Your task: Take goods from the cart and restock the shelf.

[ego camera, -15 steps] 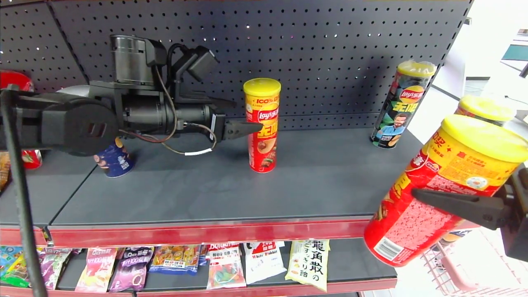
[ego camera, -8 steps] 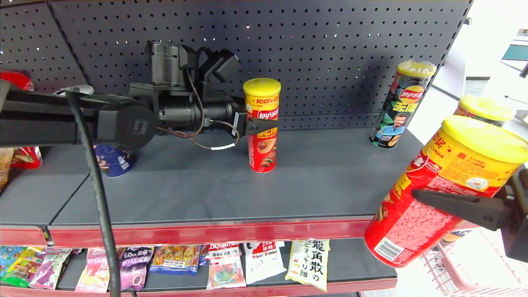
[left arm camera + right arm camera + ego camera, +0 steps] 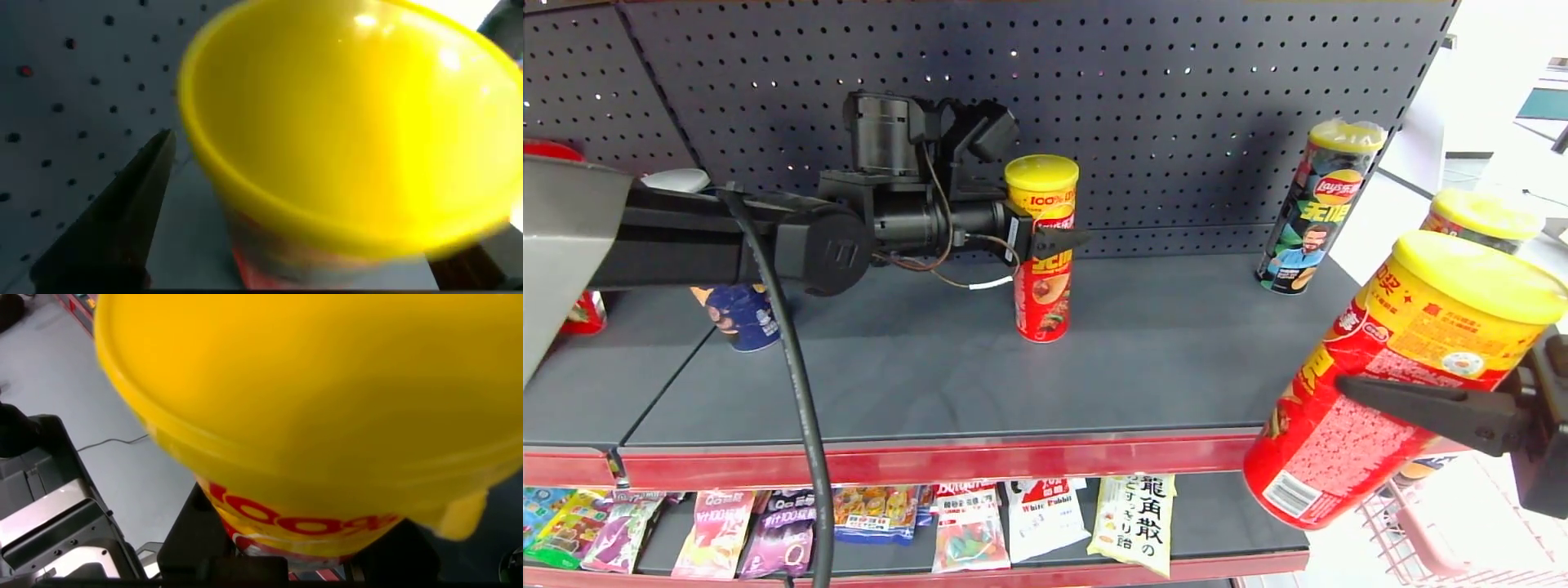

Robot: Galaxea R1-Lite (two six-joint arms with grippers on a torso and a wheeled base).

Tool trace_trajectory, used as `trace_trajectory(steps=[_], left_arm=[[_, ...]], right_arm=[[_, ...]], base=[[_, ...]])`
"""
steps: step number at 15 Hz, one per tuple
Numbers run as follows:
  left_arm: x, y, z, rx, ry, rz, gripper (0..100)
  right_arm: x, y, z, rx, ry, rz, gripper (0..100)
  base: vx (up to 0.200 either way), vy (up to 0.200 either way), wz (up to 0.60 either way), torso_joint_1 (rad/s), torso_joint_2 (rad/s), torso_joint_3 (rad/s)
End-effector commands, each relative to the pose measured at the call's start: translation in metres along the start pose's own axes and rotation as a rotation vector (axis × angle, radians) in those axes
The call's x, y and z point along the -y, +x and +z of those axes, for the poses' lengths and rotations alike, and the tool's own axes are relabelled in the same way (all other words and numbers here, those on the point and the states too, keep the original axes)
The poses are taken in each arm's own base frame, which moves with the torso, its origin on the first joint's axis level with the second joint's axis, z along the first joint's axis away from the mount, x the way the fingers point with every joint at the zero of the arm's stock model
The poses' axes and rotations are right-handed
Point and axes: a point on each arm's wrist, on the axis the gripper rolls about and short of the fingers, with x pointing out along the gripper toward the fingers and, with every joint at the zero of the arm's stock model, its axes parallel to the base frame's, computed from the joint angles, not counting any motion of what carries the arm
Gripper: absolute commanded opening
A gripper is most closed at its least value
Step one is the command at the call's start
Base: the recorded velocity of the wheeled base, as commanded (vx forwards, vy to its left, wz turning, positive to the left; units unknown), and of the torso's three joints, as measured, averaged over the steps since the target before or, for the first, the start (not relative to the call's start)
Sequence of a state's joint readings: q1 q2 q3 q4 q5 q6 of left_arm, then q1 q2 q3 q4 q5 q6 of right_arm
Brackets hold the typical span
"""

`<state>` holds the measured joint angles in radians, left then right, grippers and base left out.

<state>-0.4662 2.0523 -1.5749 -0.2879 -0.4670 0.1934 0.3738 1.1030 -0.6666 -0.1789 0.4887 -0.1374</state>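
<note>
A slim red chips can (image 3: 1043,294) with a yellow lid (image 3: 351,122) stands upright mid-shelf, near the pegboard. My left gripper (image 3: 1062,235) reaches in from the left at label height and is open, with one finger (image 3: 122,220) on each side of the can; a gap shows beside the can. At the front right, off the shelf's edge, my right gripper (image 3: 1380,367) is shut on a larger red can (image 3: 1437,327), which is tilted. Its yellow lid (image 3: 310,392) is close to the right wrist camera.
A dark green can (image 3: 1319,208) stands at the shelf's back right, another yellow-lidded can (image 3: 1482,216) behind the held one. A blue cup (image 3: 739,314) sits at the left. The red shelf lip (image 3: 931,461) runs along the front, snack bags (image 3: 968,523) below, the pink cart (image 3: 1462,531) at lower right.
My left arm slid right along the shelf until its fingers came around the slim red can. The right arm and its can stayed put.
</note>
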Motion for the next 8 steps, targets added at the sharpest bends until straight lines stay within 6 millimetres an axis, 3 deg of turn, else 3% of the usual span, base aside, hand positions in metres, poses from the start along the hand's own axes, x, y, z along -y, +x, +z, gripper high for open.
trace_trajectory(steps=[1, 5, 8], left_arm=[[-0.0018, 0.0039, -0.0007, 0.003, 0.000, 0.003, 0], [0.0062, 0.0088, -0.0017, -0.002, -0.033, -0.040, 0], [0.0078, 0.0011, -0.0016, 0.002, -0.037, -0.106, 0]], right_arm=[[0.0003, 0.0007, -0.0001, -0.001, 0.000, 0.001, 0], [0.0005, 0.0007, -0.0005, -0.003, 0.001, 0.000, 0], [0.0002, -0.0006, 0.0002, 0.001, -0.001, -0.002, 0]], base=[[0.000, 0.000, 0.00, 0.000, 0.00, 0.000], [0.000, 0.000, 0.00, 0.000, 0.00, 0.000], [0.000, 0.000, 0.00, 0.000, 0.00, 0.000]])
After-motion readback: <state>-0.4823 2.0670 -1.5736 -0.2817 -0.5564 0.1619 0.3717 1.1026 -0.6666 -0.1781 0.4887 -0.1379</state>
